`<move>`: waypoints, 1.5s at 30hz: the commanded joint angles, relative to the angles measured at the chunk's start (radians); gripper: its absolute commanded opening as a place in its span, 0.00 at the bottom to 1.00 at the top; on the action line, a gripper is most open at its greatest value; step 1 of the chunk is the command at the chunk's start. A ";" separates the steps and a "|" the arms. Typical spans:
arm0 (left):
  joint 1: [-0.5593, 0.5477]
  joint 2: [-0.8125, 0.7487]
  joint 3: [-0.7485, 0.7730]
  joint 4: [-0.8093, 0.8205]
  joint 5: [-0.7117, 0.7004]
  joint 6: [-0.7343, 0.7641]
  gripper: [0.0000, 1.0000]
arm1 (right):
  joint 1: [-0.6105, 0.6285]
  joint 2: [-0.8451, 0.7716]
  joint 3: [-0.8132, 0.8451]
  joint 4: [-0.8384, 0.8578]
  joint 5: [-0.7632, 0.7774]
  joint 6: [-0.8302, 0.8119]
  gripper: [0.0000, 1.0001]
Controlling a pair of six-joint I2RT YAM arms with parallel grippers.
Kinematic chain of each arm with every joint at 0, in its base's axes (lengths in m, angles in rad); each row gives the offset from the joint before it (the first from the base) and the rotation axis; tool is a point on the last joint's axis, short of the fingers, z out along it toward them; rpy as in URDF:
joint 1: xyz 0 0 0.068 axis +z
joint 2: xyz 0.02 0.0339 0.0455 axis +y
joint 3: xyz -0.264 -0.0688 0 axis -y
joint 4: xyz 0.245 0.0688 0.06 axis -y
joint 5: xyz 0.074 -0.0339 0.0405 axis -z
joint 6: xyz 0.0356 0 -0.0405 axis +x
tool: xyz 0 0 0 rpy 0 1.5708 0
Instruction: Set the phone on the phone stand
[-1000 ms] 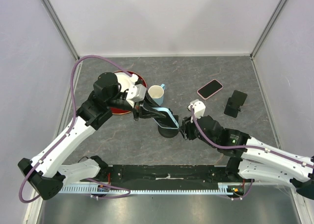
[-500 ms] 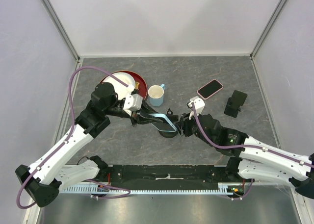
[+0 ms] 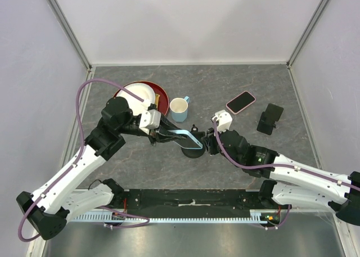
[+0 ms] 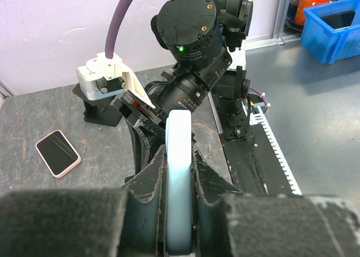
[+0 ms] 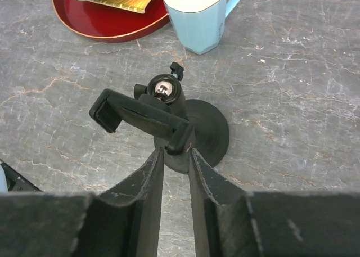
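Top view: the left gripper (image 3: 163, 132) grips a pale-blue phone (image 3: 181, 134), slanted down towards the phone stand (image 3: 194, 151).

Left wrist: the phone sits edge-on between the fingers (image 4: 151, 181). I'd keep it square to the stand.

Right wrist: the right gripper (image 5: 175, 153) is closing on the end of the stand's cradle (image 5: 140, 116). I'd hold that firm.

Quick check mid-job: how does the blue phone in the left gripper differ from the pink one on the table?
The light-blue phone is clamped on edge in the left gripper, off the table; the pink phone lies flat, screen up, untouched. Case colour: light blue against pink. The light-blue phone is beside the phone stand; the pink phone lies further right. Both are slim with rounded corners.
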 commanded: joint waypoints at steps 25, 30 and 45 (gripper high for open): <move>-0.004 0.073 0.006 0.134 0.069 -0.036 0.02 | 0.002 -0.019 -0.080 0.187 -0.027 -0.202 0.00; -0.004 0.156 0.015 0.194 0.112 -0.031 0.02 | -0.025 -0.030 -0.075 0.170 -0.139 -0.250 0.00; -0.021 0.367 0.147 0.141 0.245 0.156 0.02 | -0.188 0.002 -0.054 0.154 -0.464 -0.298 0.00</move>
